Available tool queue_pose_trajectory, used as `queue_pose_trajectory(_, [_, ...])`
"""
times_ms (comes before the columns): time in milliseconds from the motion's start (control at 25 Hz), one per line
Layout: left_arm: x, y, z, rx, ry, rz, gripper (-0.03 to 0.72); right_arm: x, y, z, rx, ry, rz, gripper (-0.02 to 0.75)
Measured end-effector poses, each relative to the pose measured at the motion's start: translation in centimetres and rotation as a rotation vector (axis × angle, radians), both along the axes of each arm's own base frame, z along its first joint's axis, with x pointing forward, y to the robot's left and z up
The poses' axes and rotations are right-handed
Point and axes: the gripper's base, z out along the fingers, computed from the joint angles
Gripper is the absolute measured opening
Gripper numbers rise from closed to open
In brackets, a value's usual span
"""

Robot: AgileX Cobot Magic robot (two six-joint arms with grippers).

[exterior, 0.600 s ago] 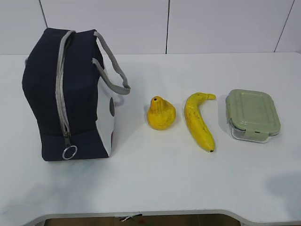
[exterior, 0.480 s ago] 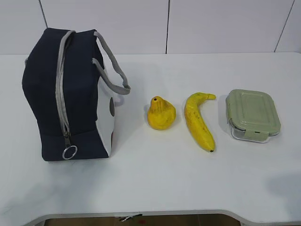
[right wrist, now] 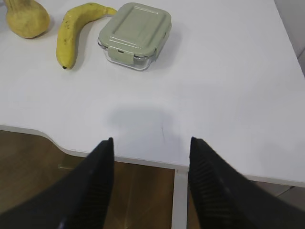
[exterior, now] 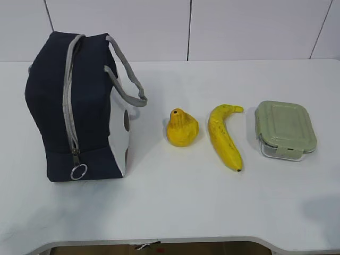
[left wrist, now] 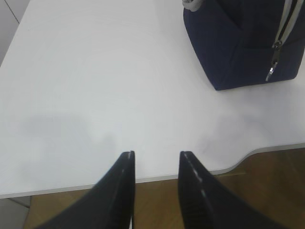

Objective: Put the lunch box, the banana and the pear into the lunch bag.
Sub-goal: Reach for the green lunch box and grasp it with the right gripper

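Note:
The navy lunch bag (exterior: 74, 106) stands at the table's left, its grey zipper open with the ring pull low at the front; its corner (left wrist: 243, 43) shows in the left wrist view. To its right lie the yellow-orange pear (exterior: 182, 127), the speckled banana (exterior: 225, 136) and the green-lidded lunch box (exterior: 285, 129), also seen as pear (right wrist: 26, 18), banana (right wrist: 76, 31) and lunch box (right wrist: 135, 34). My left gripper (left wrist: 156, 153) hangs open over the table's front edge, holding nothing. My right gripper (right wrist: 151, 139) stands open and empty at the front edge. Neither gripper shows in the exterior view.
The white table (exterior: 175, 202) has a curved cut-out along its front edge. A white panelled wall (exterior: 212, 26) stands behind it. Bare tabletop lies in front of the objects.

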Motion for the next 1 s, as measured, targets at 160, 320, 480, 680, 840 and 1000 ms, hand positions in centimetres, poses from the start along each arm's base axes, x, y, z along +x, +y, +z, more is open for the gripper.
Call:
queue_pose_trajectory(160, [0.0,0.0,0.0,0.000,0.000,0.000,0.236,0.0,0.0,0.0,0.002,0.000,-0.001,0.421])
queue_pose_trajectory(320, [0.0,0.0,0.0,0.000,0.000,0.000,0.236,-0.1,-0.1,0.3,0.020,-0.015,-0.028,0.421])
queue_pose_trajectory(480, [0.0,0.0,0.0,0.000,0.000,0.000,0.236,0.1,-0.5,1.1,0.072,-0.069,-0.101,0.421])
queue_pose_trajectory(680, [0.0,0.0,0.0,-0.003,0.000,-0.002,0.236,2.8,-0.2,1.8,0.133,-0.016,-0.140,0.421])
queue_pose_trajectory(840, [0.0,-0.1,0.0,-0.007,0.000,-0.005,0.236,4.6,-0.1,2.8,0.243,-0.062,-0.193,0.421])
queue_pose_trajectory(1000, [0.0,-0.1,0.0,-0.007,0.000,-0.005,0.236,5.8,-0.2,3.2,0.274,-0.091,-0.226,0.421])
